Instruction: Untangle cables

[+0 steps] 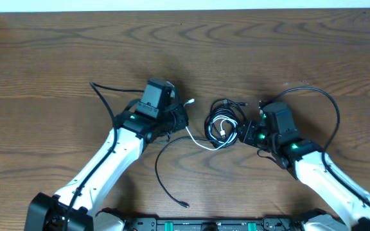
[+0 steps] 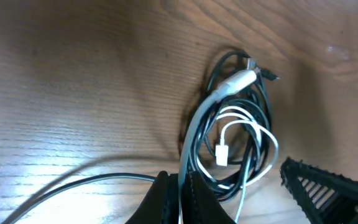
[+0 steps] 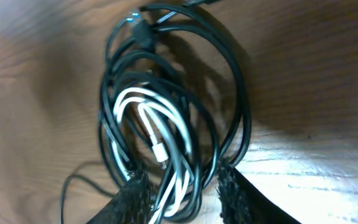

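Observation:
The cables [image 1: 223,125] lie as a coiled bundle of black cords with a white strand at mid-table, between my two grippers. The left gripper [image 1: 184,120] sits just left of the coil. In the left wrist view it [image 2: 180,199] is shut on the white cable [image 2: 194,134], whose plug end [image 2: 244,78] lies across the coil's top. My right gripper [image 1: 244,133] is at the coil's right edge. In the right wrist view it [image 3: 184,196] stands open, and strands of the bundle [image 3: 166,118] pass between its fingers [image 3: 135,193].
A loose black cord [image 1: 161,176] curves from the left gripper toward the table's near edge. Thicker black arm wires loop beside the left arm [image 1: 105,96] and the right arm [image 1: 329,106]. The wooden table [image 1: 249,51] stretches beyond the coil.

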### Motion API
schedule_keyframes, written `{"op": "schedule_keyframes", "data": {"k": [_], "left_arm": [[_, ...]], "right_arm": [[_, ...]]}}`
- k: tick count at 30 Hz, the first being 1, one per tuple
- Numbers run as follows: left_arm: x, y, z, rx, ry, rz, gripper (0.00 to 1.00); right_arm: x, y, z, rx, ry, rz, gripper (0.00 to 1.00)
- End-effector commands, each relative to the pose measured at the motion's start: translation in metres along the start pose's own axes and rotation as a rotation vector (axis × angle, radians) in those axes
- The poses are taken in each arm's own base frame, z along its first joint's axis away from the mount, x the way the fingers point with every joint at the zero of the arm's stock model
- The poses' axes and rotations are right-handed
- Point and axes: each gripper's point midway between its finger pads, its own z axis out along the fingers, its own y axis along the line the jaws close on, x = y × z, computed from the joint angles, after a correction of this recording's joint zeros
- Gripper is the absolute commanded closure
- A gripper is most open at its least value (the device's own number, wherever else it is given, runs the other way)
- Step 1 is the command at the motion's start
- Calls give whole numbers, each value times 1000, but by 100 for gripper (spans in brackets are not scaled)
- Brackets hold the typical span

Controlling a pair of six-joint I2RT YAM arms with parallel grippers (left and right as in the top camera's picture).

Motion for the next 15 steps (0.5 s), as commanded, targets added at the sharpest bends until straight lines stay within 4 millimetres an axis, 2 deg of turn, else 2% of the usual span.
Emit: {"op": "schedule_keyframes", "data": {"k": [1, 4, 13, 14, 15], "left_arm": [[0, 10, 3, -81, -44, 36, 92], [0, 12, 3, -102, -52, 43, 92], [4, 17, 3, -122, -39, 39, 92], [4, 18, 3, -124, -37, 38, 92], [4, 18, 3, -125, -36, 38, 92]], "right_arm": [[5, 3, 10, -19, 35, 21, 71], [11, 15, 18, -91, 82, 17, 79], [7, 11, 24, -77, 66, 13, 78], [7, 11, 24, -76, 63, 13, 82], [6, 12, 24, -80, 61, 12, 96]]}}
